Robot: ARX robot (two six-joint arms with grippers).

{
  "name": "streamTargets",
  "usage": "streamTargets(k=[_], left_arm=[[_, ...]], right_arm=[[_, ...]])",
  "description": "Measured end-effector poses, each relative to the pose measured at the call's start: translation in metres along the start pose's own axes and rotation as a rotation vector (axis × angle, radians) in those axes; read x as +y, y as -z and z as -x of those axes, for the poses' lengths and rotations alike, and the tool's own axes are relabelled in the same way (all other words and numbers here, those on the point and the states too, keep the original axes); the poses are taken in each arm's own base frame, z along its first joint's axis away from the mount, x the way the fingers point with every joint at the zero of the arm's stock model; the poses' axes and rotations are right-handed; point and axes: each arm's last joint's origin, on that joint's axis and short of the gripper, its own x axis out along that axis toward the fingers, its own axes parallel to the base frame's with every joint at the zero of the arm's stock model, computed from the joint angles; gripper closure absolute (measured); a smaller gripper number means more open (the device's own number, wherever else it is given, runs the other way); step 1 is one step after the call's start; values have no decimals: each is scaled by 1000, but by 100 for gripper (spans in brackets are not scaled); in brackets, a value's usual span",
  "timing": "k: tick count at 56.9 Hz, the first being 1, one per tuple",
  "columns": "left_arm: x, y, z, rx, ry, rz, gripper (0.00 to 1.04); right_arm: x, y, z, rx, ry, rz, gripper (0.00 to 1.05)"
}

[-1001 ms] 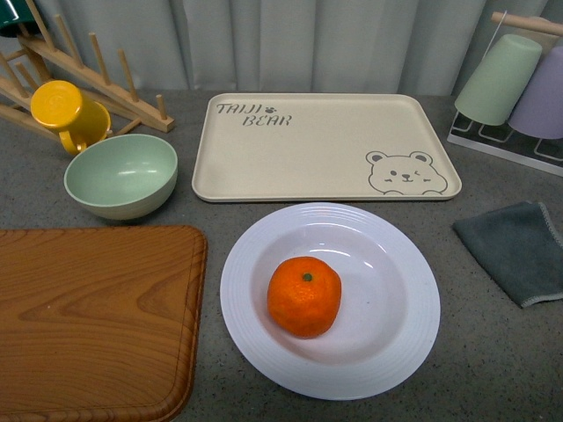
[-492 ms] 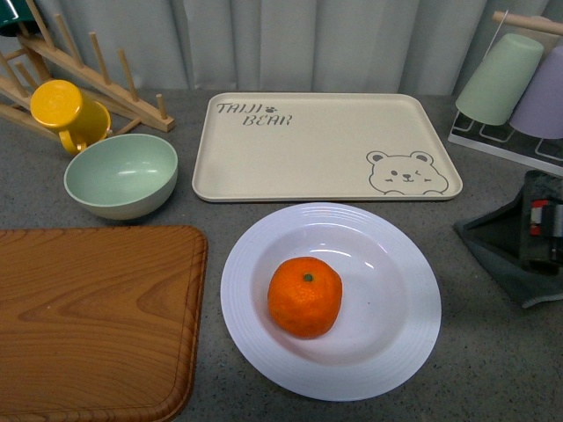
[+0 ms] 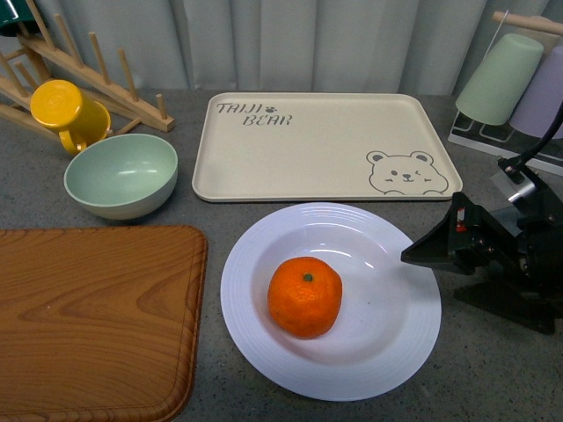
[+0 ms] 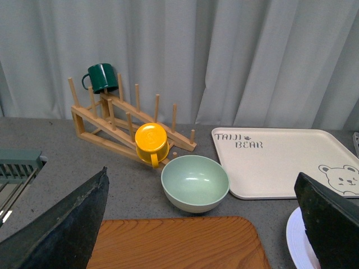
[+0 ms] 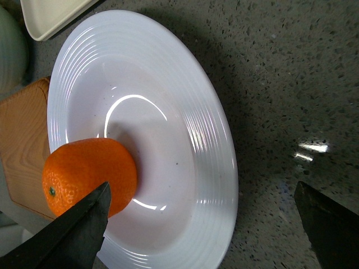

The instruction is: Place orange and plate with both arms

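Orange [image 3: 304, 296], near-round with no clear long axis and its green stem dot facing up, sits just 9 o'clock of centre in the plate [image 3: 387, 327], while the right gripper [image 3: 431, 277], fingers spread wide, points at the plate's 3 o'clock rim and the left gripper [image 4: 201, 174] likewise gapes wide.

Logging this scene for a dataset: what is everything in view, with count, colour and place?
orange: 1, bright orange, in the plate
plate: 1, white, centre front
tray: 1, beige, behind the plate
bowl: 1, pale green, left of tray
mugs: 2, yellow and dark green, on wooden rack
cutting board: 1, brown wood, front left
cups: 2, pale green and lilac, upturned, back right
left gripper: 1, black, open
right gripper: 1, black, open, near plate's right rim
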Motion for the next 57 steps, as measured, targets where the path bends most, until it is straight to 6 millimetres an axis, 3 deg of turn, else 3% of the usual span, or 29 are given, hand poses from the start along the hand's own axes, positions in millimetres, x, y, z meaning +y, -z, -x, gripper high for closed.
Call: streamTargets(k=[29,57], left_arm=[[0,0,0,0,0,0,6],[0,0,0,0,0,0,6]], right_arm=[[6,-12,-43,58,-103,-120,11],[-7,-4,-52,91,-88,-150,89]])
